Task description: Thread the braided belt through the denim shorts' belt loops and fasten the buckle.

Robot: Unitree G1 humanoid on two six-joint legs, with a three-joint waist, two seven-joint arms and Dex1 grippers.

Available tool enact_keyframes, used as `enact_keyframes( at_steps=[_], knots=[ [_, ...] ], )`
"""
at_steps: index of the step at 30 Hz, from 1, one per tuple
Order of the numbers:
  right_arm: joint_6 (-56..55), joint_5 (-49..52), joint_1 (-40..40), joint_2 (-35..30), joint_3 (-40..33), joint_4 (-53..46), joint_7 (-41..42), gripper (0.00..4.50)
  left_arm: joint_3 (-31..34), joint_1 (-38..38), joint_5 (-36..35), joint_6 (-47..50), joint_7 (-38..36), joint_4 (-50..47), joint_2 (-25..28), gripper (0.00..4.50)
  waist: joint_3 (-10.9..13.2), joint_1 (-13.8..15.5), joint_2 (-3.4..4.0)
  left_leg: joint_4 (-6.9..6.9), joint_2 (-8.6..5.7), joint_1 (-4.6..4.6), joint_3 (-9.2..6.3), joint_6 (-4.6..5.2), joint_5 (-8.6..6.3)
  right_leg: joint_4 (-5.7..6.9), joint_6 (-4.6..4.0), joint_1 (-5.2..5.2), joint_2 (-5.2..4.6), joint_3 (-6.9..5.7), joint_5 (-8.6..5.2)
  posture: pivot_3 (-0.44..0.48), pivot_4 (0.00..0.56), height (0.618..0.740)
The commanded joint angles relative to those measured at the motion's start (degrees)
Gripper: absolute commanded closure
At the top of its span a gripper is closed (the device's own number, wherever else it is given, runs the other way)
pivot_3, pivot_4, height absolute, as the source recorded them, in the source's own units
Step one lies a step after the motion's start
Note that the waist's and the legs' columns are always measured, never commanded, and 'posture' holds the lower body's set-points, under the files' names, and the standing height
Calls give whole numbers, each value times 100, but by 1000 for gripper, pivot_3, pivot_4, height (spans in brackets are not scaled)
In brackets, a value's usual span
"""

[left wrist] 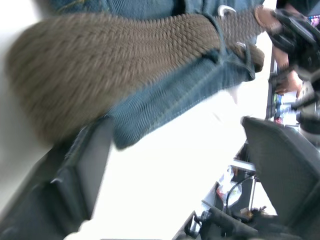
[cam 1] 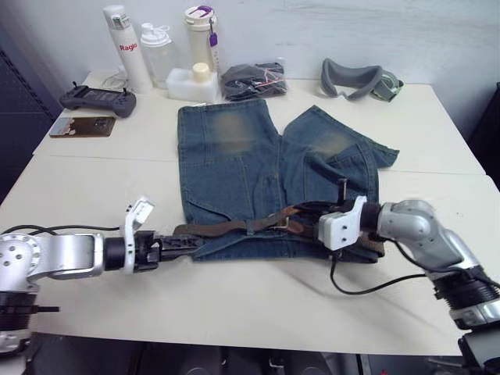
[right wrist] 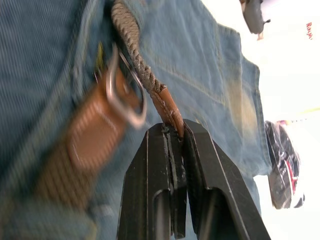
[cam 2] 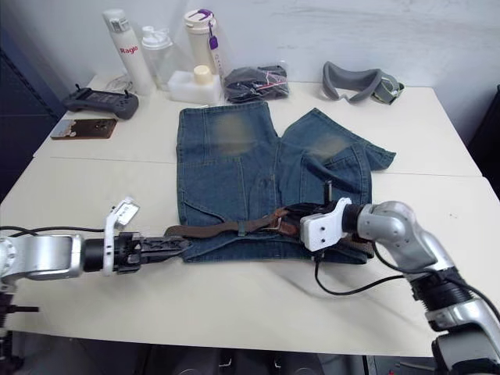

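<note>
The denim shorts lie flat on the table, waistband toward me. The braided belt runs along the waistband, passing under a belt loop. Its silver buckle rests on the denim right of centre. My right gripper is shut on the belt's brown leather tip, just beside the buckle. My left gripper is open at the waistband's left end. There the braided strap lies across the denim edge, over one finger and well apart from the other.
Several bottles, a dark bundle in clear plastic and grey goggles stand along the far edge. A black controller and a brown flat item lie at the far left. A black cable loops by my right arm.
</note>
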Motion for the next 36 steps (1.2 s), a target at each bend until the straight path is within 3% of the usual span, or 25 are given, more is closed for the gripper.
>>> enact_keyframes(
  at_steps=[1,5,8,11,14,19,22,23,26,36],
  knots=[
    [20,597,-184,-234,-421,66,289,4500,376,21,285,195,-1146,-493,366,51,5,4,3,0,0,-5,0,0,0,-2,0,-4,-1,0,0,0,150,738],
    [-159,734,-154,-571,-654,250,448,4500,736,151,1115,224,-2409,-969,655,51,11,-4,14,-14,0,-18,-1,5,-6,-20,-4,-11,-2,-2,-3,0,150,738],
    [-107,853,-49,-622,-709,78,522,4500,914,-172,2116,-513,-3239,-1022,600,51,12,-4,15,-36,0,-22,0,6,-6,-45,-5,-14,1,-9,-4,0,150,738],
    [220,997,-56,-559,-781,-147,552,4500,883,-810,3092,-1624,-3129,-868,51,51,18,5,25,-40,0,-22,-2,4,-4,-46,-6,-14,4,-14,-7,0,150,738],
    [1340,1708,7,-482,-953,-594,703,4500,306,-1296,4977,-3232,-3112,-1298,-532,51,19,9,23,-38,0,-25,-1,4,-3,-45,3,-11,4,-15,-2,0,150,738],
    [2008,1929,-16,-613,-1246,-978,800,4500,-408,-2386,5503,-3374,-3389,-756,-1664,51,21,34,20,-28,-1,-34,1,8,-4,-48,20,-10,4,-17,7,0,150,738],
    [2038,1851,-48,-718,-1396,-968,857,4500,-770,-2655,5939,-3505,-3729,-717,-1954,51,21,29,20,-23,-2,-37,4,11,-6,-49,26,-10,4,-17,8,0,150,738],
    [2166,1907,-76,-744,-1471,-982,860,4500,-1154,-2759,6393,-3719,-3897,-721,-1993,51,21,15,20,-23,-2,-37,5,11,-6,-51,26,-10,4,-16,7,0,150,738],
    [2490,2030,-121,-749,-1583,-1142,875,4500,-1880,-2863,7357,-4289,-4220,-705,-2185,51,21,10,20,-24,-1,-34,8,11,-3,-49,26,-10,11,-14,7,0,150,738],
    [3597,2246,18,-663,-1626,-1981,887,4500,-2559,-2938,8854,-5162,-4037,-355,-3565,51,22,29,18,3,0,-36,5,14,1,-25,27,-8,9,-14,7,0,150,738]
  ],
)
